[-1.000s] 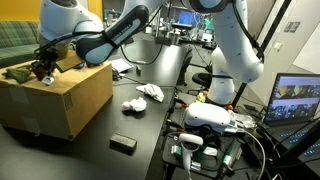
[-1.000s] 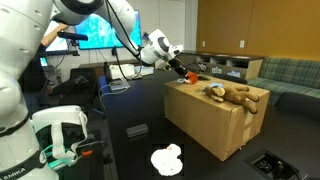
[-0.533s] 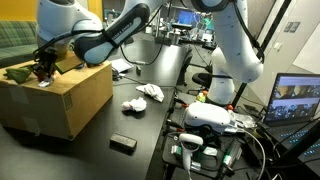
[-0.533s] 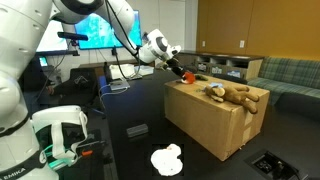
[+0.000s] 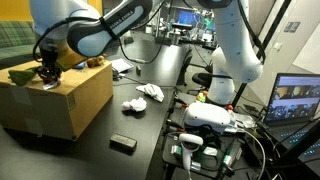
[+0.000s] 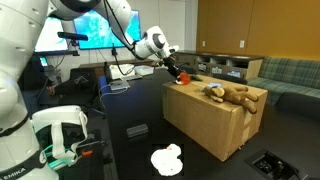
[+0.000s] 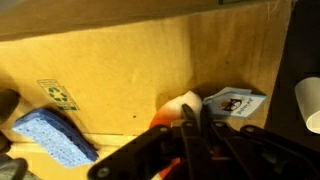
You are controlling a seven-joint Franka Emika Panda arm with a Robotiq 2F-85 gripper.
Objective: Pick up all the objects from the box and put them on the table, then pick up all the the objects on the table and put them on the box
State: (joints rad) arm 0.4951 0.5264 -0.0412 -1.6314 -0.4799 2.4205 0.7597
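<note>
The gripper [image 6: 178,76] is hovering over the top of the box [image 6: 205,125], close to the edge nearest the arm. Its jaws are standing almost fully closed and pinching the red-and-white toy [image 7: 178,106]; I cannot tell whether the toy is touching the cardboard. Room on the top is being taken up by the blue block [image 7: 50,137] and, lying just beside it, the brown toy [image 6: 237,96] sprawling towards the opposite edge. Beside the carton the table [image 5: 105,125] is showing a broad bare stretch, with the white toy [image 5: 150,93] and the black slab [image 5: 123,143] lying well apart on it. The held toy is looking small and soft, white with an orange-red patch, and is mostly hidden by the fingers
</note>
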